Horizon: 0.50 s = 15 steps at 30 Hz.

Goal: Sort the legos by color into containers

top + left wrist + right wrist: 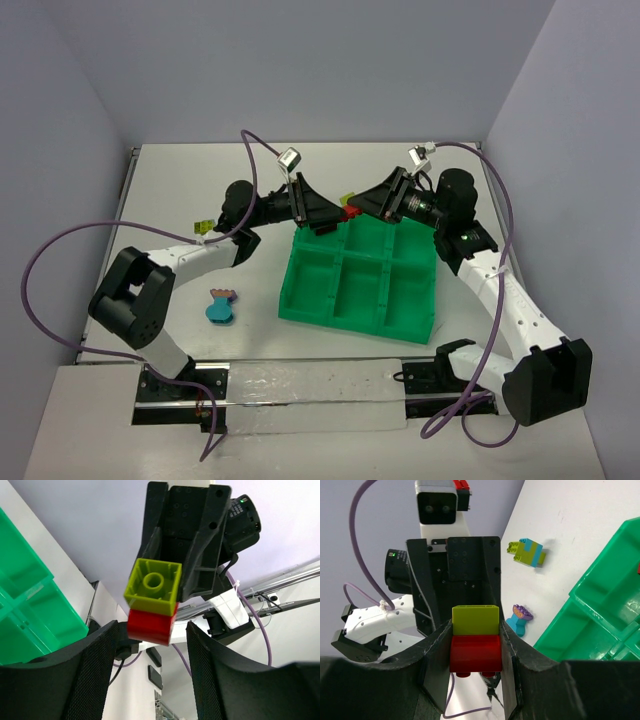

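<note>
Top external view had both arms raised nose to nose over the far edge of the green tray [300,312]. My left gripper [333,218] stood with its jaws apart, one finger on each side of the red-and-yellow-green pair [349,211]. The left wrist view showed a sliver of gap beside the red brick, so it was not clamped yet. The right gripper [360,207] was clenched on that pair, holding it in the air high above the tray.

I judged this to be the splitting step: two colours were joined and could not be sorted until pulled apart. The left jaws next needed to close squarely on the red brick alone. Then the arms had to draw or twist apart without either brick slipping.

On the table left of the tray lay a yellow-green and cyan cluster [203,228]. Nearer me lay a cyan piece with a pinkish top [221,305]. Both were unsorted. What worried me was the tight quarters between the two grippers.
</note>
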Motion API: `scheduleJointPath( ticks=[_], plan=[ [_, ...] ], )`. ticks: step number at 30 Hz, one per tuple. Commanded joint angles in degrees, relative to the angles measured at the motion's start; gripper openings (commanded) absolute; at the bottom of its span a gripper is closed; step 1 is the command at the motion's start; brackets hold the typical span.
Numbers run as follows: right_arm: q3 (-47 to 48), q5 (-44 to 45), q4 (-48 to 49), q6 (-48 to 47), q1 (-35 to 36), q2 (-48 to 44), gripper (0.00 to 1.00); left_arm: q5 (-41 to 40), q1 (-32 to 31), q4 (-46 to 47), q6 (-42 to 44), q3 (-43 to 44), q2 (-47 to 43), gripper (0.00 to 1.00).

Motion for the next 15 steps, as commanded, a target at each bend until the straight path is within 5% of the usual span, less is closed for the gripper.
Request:
scheduleJointPath(
  ticks=[1,11,15],
  plan=[
    [-1.2,-0.7,2.4,0.0,-0.2,-0.2,0.00,-1.1,-0.3,5.4,-0.9,1.0,-0.5,0.61],
    [-1.3,-0.8,2.9,0.1,-0.2,0.3,0.00,0.0,-0.7,3.9,-0.7,2.5,0.2,0.56],
    [-1.3,-0.7,2.9,0.0,-0.2,0.3,0.00,0.7,-0.9,3.6,-0.9,3.2,0.7,0.47]
  ],
)
